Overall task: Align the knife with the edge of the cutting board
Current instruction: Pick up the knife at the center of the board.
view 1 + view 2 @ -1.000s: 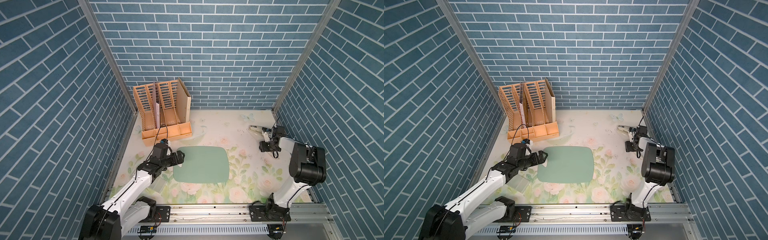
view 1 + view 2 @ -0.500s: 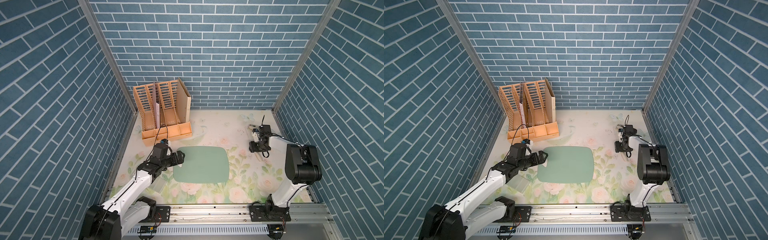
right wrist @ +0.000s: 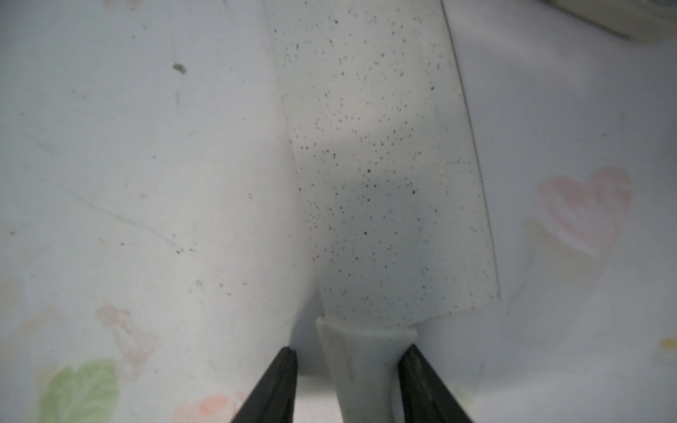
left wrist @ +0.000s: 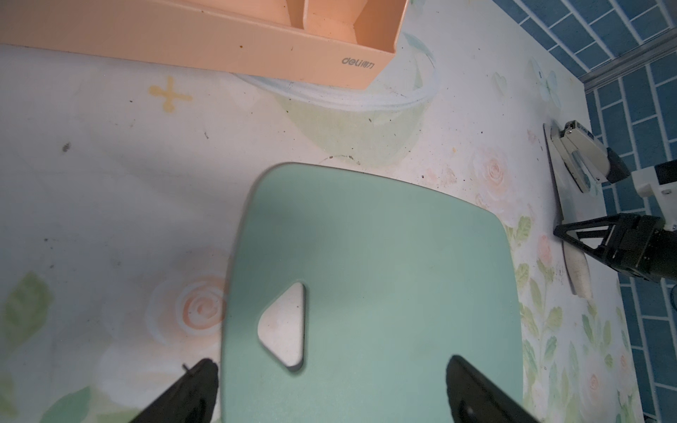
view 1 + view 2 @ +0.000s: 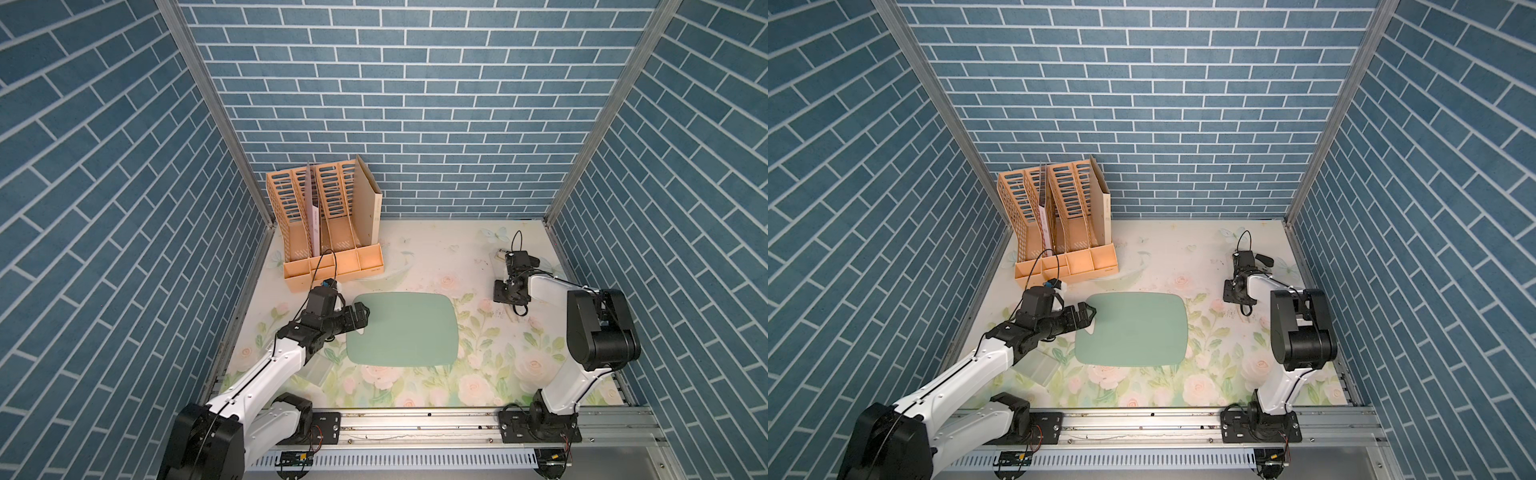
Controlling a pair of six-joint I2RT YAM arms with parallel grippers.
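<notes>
Knife (image 3: pixel 384 164) handle, partly cut off, sits between loosely spread right gripper (image 3: pixel 348 348) fingers; left gripper (image 4: pixel 329 359) gapes over cutting board (image 4: pixel 384 256)

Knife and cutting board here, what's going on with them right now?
The right gripper straddles the handle of the knife on the table. A gap shows at one jaw, so nothing is clamped yet. The knife lies well apart from the cutting board. The left gripper is poised wide open at one edge of it.
</notes>
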